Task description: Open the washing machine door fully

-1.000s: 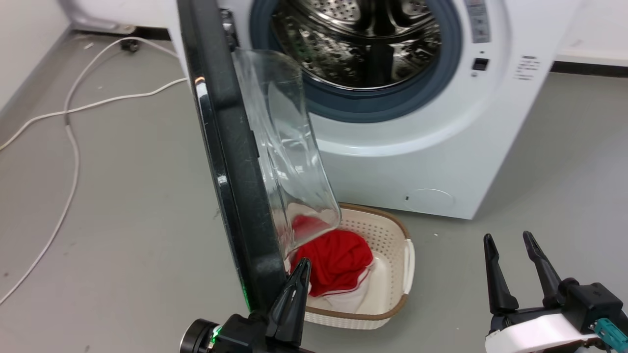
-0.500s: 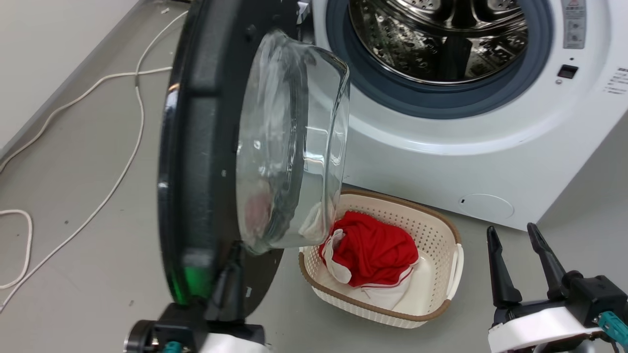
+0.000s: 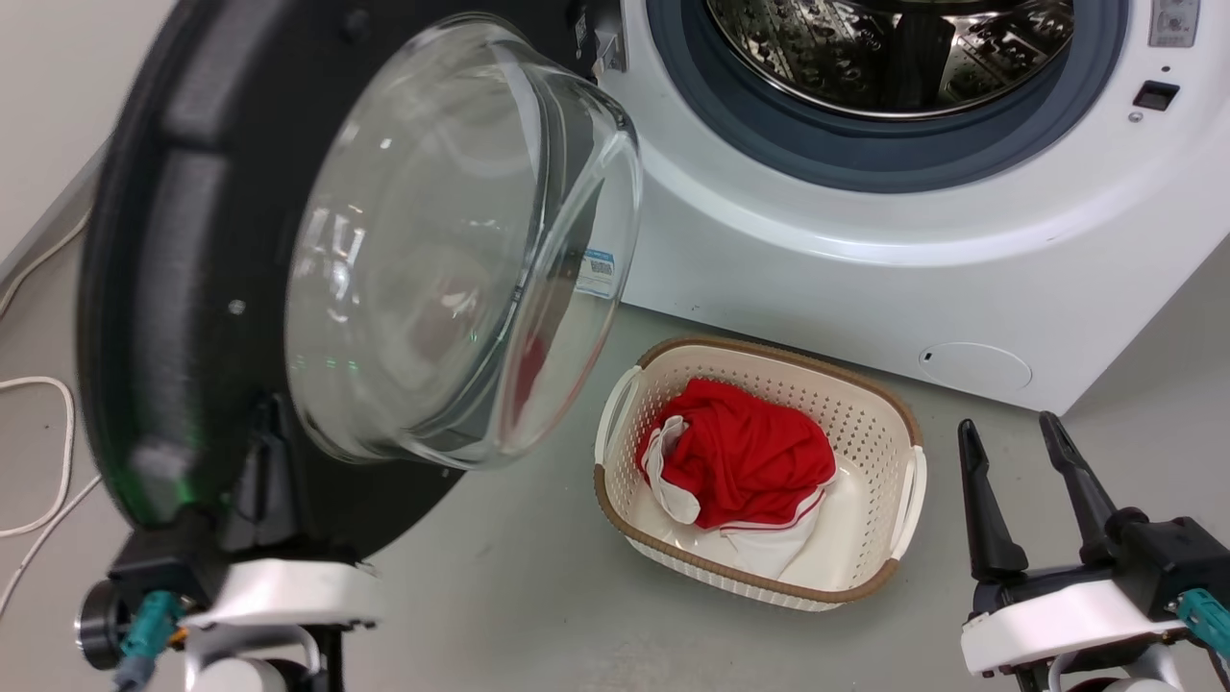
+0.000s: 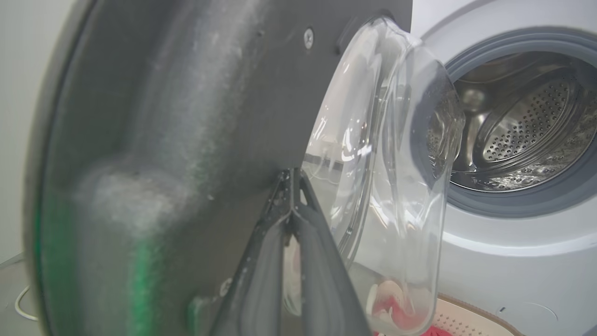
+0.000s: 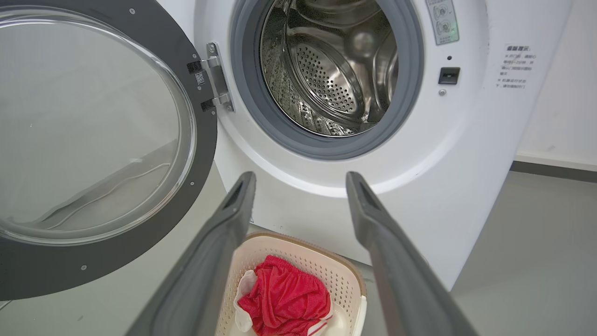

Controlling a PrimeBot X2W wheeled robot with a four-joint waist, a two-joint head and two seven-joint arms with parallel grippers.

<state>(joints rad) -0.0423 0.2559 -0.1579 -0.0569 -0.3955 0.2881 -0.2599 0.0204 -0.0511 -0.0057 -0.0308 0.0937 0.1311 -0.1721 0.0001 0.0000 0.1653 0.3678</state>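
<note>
The washing machine door [image 3: 163, 288] is swung wide to the left, its inner face and bulging glass bowl [image 3: 452, 240] turned toward me. It hangs from the hinge [image 5: 215, 77] on the white washing machine [image 3: 865, 269], whose steel drum [image 3: 903, 48] is exposed. My left gripper [image 3: 267, 413] is shut, its tip pressed against the door's black inner face below the glass, with nothing between the fingers [image 4: 291, 173]. My right gripper [image 3: 1006, 423] is open at the lower right, away from the door [image 5: 205, 140], its fingers [image 5: 233, 219] framing the machine's front [image 5: 466, 140].
A white perforated basket [image 3: 769, 351] with a red and white garment [image 3: 750, 461] stands on the grey floor before the machine, just right of the door's lower edge. White cable [image 3: 65, 423] lies on the floor at far left, beside a pale wall.
The door has swung further open to the left, from nearly edge-on to showing its inner face. My shut left gripper went with it. The head view shifted; the right gripper moved a little and stayed open.
</note>
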